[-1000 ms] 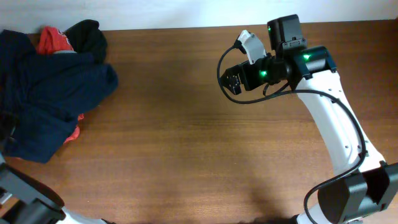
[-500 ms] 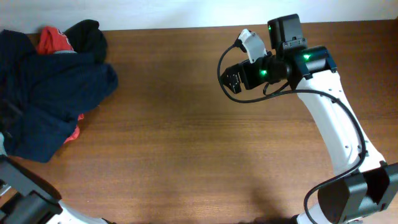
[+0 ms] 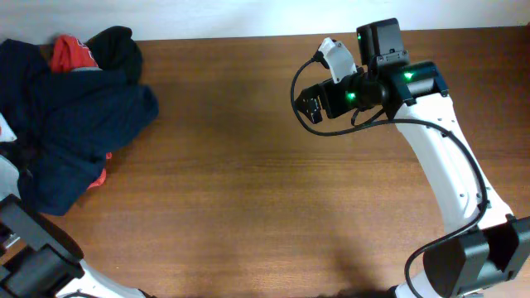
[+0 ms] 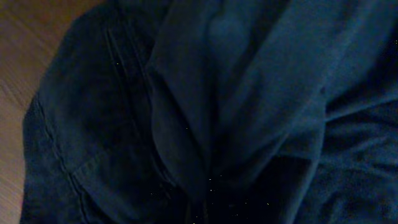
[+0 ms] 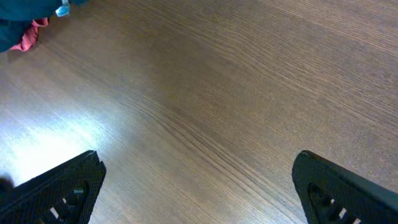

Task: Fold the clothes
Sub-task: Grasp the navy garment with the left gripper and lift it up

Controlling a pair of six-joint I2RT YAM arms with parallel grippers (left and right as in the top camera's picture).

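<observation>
One wide brown wooden counter fills nearly the whole overhead view, and most of its surface is bare wood grain. The large dark navy-blue soft fabric garment lies crumpled in a heap at the far left part of the counter, reaching to the left border of the overhead view. In the left wrist view this same navy cloth covers almost everything; a stitched seam runs along its left side, and only a strip of wood shows in the upper left corner.

The white right arm rises from the lower right corner and bends toward the middle of the counter, well apart from the heap. The left arm comes in at the lower left corner, just beside the navy garment.

A black soft garment lies at the upper right side of the heap, touching it. A red garment shows at the top of the heap, and a small red edge shows again under the navy cloth lower down.

The right tool is released, with its two black fingers spread wide over bare wood and nothing between them. The left tool is clenched on the navy garment; the cloth hides its fingers, and the folds run together at the bottom middle of the left wrist view.
</observation>
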